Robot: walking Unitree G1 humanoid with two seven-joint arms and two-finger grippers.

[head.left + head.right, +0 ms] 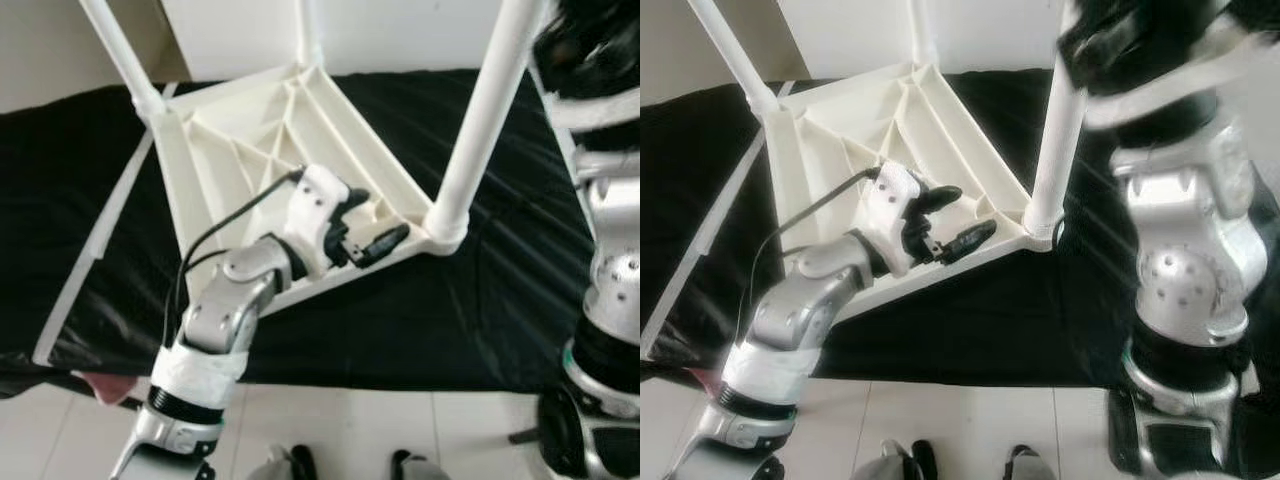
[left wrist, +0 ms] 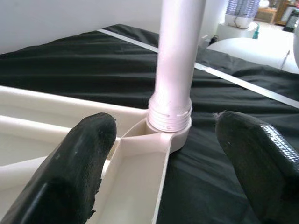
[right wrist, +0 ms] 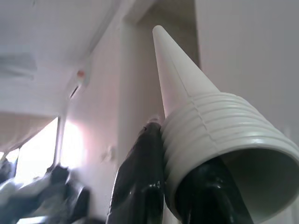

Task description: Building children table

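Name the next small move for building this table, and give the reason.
Probably bring the loose leg, clamped in the right gripper, down toward a tabletop corner socket that has none. Its threaded end is bare, three legs already stand upright, and the left gripper, fingers open, hovers over the tabletop's near edge by the fitted leg.

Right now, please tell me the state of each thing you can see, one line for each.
Table top: upside down on the black cloth.
Near leg: upright, seated in its corner socket.
Far leg: standing in its corner, upright.
Loose leg: held up, threaded end open.
Left end effector: open, at the table top's near edge.
Right end effector: shut on the loose leg.
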